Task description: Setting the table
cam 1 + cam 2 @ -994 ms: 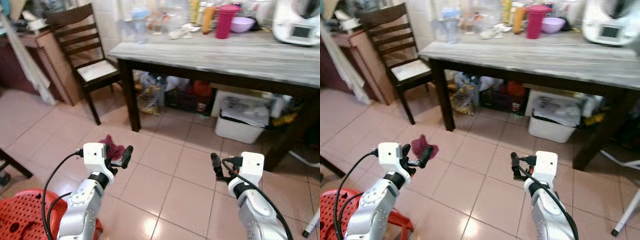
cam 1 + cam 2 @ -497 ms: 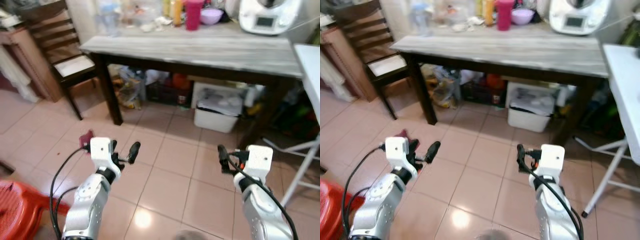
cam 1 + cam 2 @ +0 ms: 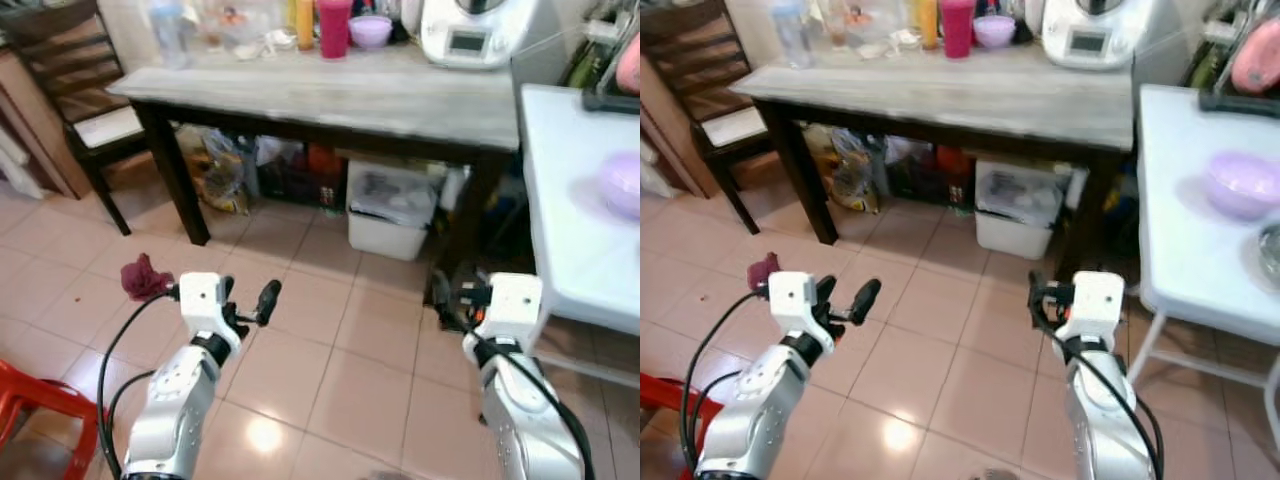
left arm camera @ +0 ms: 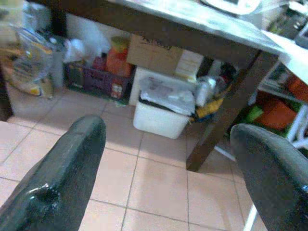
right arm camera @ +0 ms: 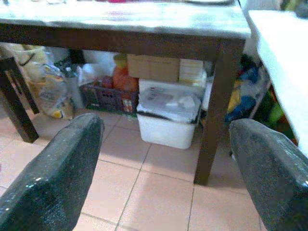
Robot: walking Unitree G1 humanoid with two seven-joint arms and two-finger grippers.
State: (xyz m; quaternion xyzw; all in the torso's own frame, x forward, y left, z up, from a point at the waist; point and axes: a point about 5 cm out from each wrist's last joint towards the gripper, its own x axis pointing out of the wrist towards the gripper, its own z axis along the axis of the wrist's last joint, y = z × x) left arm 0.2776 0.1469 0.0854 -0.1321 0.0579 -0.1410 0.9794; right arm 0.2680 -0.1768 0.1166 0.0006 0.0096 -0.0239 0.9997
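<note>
The head's two eye views looked forward and down from above the tiled floor toward the grey table (image 3: 330, 95). Each wrist view looked low and level beneath its front edge, close to the white bin (image 5: 166, 118) there, which all four views shared.

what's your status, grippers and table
Left gripper open, empty, over floor. Right gripper open, empty. Purple bowl on white table ahead right. Wooden table straight ahead, nothing blocking.
</note>
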